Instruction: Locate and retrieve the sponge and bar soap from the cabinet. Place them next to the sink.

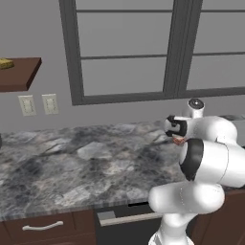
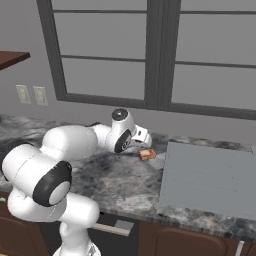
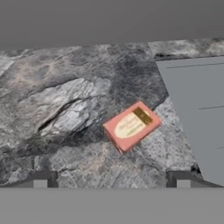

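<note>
The pinkish-red bar soap (image 3: 131,126) lies flat on the dark mottled counter, just left of the pale grey sink (image 3: 197,109). My gripper (image 3: 110,181) hovers over it, open, its two fingertips (image 3: 40,179) set wide apart and nothing between them. From the right base view the bar soap (image 2: 146,154) sits beside the sink (image 2: 210,180), with the gripper (image 2: 146,144) just above it. The dull yellow sponge (image 1: 5,63) rests on the cabinet shelf board (image 1: 19,74) at the upper left. A corner of the bar soap (image 1: 178,140) peeks out under the hand.
A dark-framed window (image 1: 134,48) spans the wall behind the counter (image 1: 72,162). Two wall outlets (image 1: 38,104) sit under the shelf. Low drawers with silver handles (image 1: 43,226) run along the counter's front edge.
</note>
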